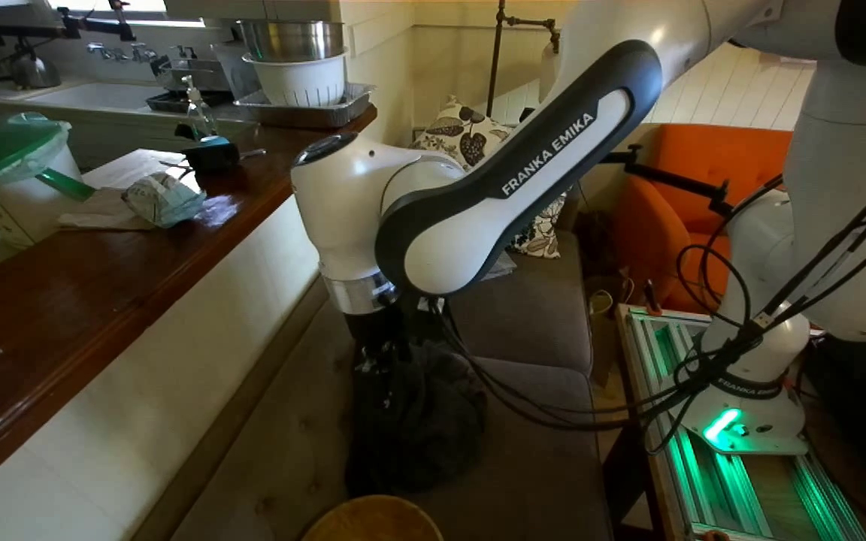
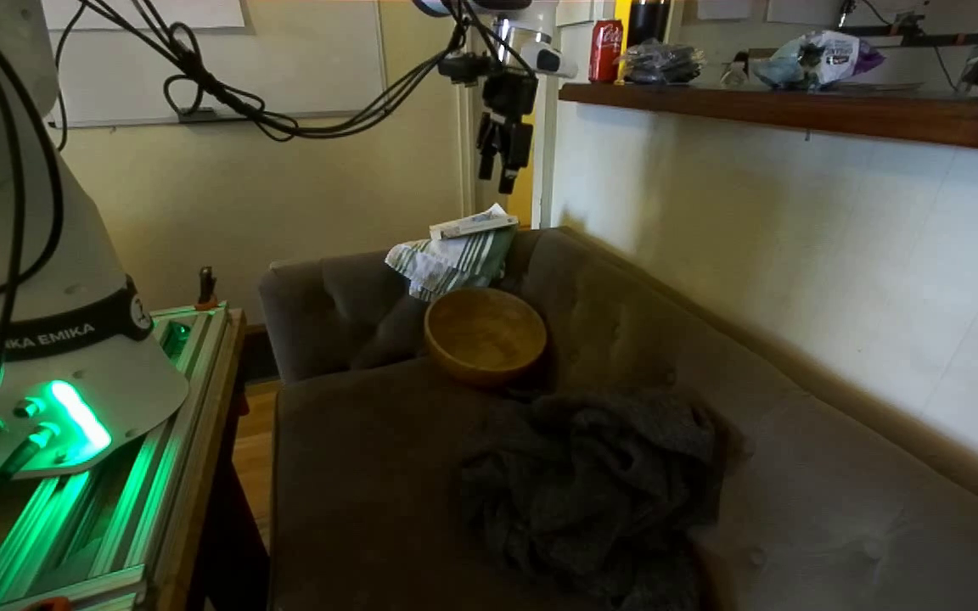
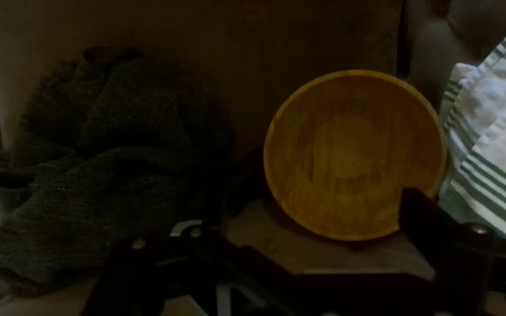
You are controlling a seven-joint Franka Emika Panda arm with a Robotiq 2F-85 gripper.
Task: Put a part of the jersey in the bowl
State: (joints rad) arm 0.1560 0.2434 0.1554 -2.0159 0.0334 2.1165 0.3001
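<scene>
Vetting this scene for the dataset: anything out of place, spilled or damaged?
Mildly odd: the wooden bowl sits on a couch, an unusual spot for one, with the dark jersey crumpled on one side and a striped cloth on the other. I see no spill or damage, though the wrist view is dim.

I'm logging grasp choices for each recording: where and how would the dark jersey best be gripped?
Probably by a raised fold of the dark jersey, on the side nearer the bowl, pinched from above. The jersey lies crumpled on the sofa, its ridges standing up, so the open gripper, which points downward, could likely straddle one.
</scene>
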